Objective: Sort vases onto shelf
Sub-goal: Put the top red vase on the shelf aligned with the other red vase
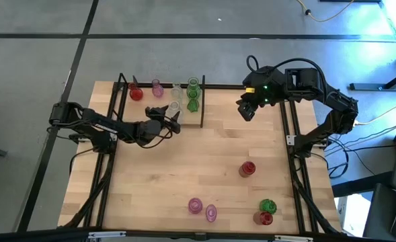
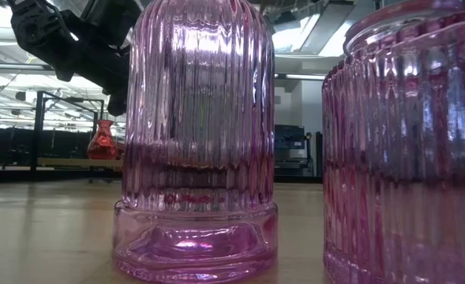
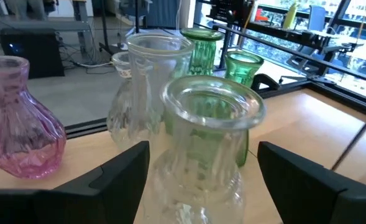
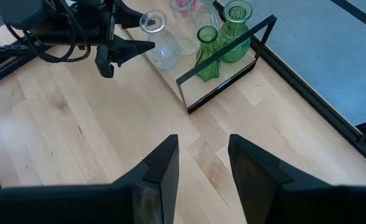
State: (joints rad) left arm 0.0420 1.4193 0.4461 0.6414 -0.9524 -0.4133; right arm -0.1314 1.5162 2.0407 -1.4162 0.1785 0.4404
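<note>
Shelf (image 1: 163, 107) sits at the far edge of the worktop (image 1: 184, 168), holding a red vase (image 1: 136, 93), a pink vase (image 1: 157, 88), three clear vases and two green vases (image 1: 193, 86). The front clear vase (image 3: 198, 155) stands between the fingers of the left end effector (image 1: 173, 121), with the other two clear vases (image 3: 142, 93) and the green ones crowded just behind it and the pink vase off to one side. Left arm lies low, stretched across the worktop toward the shelf's front edge. Its fingers (image 3: 117, 174) are spread wide either side of the clear vase, no clear contact visible.

Right end effector (image 1: 246, 111) hovers just beside the shelf's green-vase end, arm bent at the worktop's far corner, fingers (image 4: 164, 168) partly apart, holding nothing.

Well away from both, near the front edge: a red vase (image 1: 247, 169), two pink vases (image 1: 195, 206), plus a green (image 1: 268, 206) and red pair.
</note>
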